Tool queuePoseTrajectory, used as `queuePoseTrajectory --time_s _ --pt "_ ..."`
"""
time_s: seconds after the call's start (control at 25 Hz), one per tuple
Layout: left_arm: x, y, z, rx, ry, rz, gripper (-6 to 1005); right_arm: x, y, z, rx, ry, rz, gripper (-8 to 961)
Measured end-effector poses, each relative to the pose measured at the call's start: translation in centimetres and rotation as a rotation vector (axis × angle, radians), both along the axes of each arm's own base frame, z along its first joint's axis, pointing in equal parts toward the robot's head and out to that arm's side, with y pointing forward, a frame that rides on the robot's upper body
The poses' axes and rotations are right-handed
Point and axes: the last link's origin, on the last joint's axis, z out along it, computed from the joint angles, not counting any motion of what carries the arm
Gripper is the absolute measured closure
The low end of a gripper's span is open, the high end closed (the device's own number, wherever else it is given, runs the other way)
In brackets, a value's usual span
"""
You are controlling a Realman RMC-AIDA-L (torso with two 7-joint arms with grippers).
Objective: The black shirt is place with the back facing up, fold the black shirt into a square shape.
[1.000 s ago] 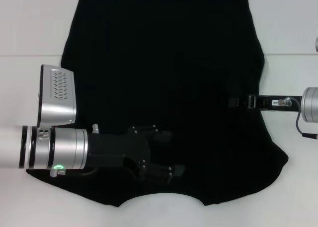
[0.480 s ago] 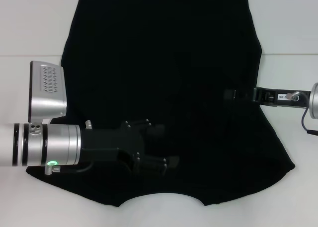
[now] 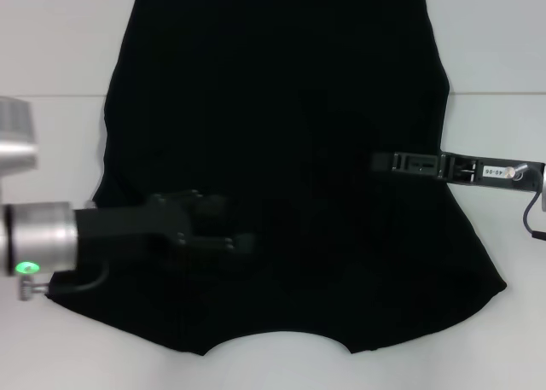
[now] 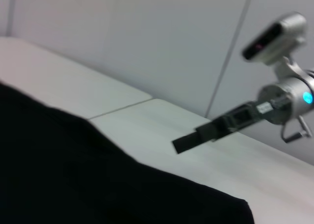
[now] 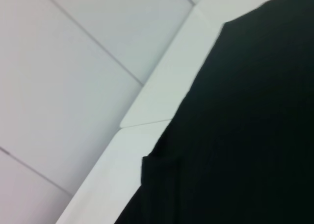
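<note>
The black shirt (image 3: 281,108) lies spread flat on the white table, its curved neckline at the near edge. It also fills the near part of the left wrist view as the black shirt (image 4: 73,175) and one side of the right wrist view as the black shirt (image 5: 245,136). My left gripper (image 3: 230,236) hovers over the shirt's near left part, blurred by motion. Reaching in over the shirt's right edge at mid height is my right gripper (image 3: 384,161), partly open and holding nothing. The same right gripper (image 4: 179,144) hangs in the air above the table.
White table (image 3: 60,49) shows on both sides of the shirt and along the near edge. A seam (image 3: 51,96) runs across the tabletop. Pale wall panels (image 4: 171,37) stand behind the table.
My left arm has drawn back to the left and turned, its gripper sliding left over the shirt. The right gripper has risen slightly toward the far side. The shirt's near right corner spread outward.
</note>
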Motion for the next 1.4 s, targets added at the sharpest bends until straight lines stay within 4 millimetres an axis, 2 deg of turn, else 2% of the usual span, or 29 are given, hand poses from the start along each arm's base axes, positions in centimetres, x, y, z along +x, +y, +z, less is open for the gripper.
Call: queuePoseTrajectory --time_s 0.04,0.08,0.2,0.32,0.44,0.72,0.92,1.4 --pt "0.0 0.0 0.0 0.000 0.000 0.000 70 -0.1 -0.1 -0.1 0.000 0.002 0.013 308" --pt "-1.4 -0.4 2.1 0.013 0.003 0.087 70 -0.2 -0.2 -0.3 0.000 0.004 0.024 267" --pt "-2.9 -0.9 4.0 0.040 0.015 0.170 70 -0.7 -0.2 -0.8 0.004 0.006 0.043 143" --pt "-5.1 -1.6 6.2 0.062 0.045 0.286 71 -0.9 0.1 -1.2 0.014 -0.004 0.040 132" --pt "-7.1 -2.4 7.6 0.049 0.091 0.409 71 -1.1 0.4 -1.5 0.023 -0.011 0.039 121" --pt "-9.1 -3.3 8.4 0.004 0.152 0.609 73 -1.6 1.0 -1.3 0.043 -0.014 0.043 122" --pt "-9.7 -3.2 8.5 -0.013 0.163 0.710 73 -1.7 1.2 -1.2 0.050 -0.015 0.046 126" --pt "-10.7 -2.9 8.5 -0.001 0.192 0.819 75 -1.5 1.3 -0.8 0.056 -0.013 0.040 126"
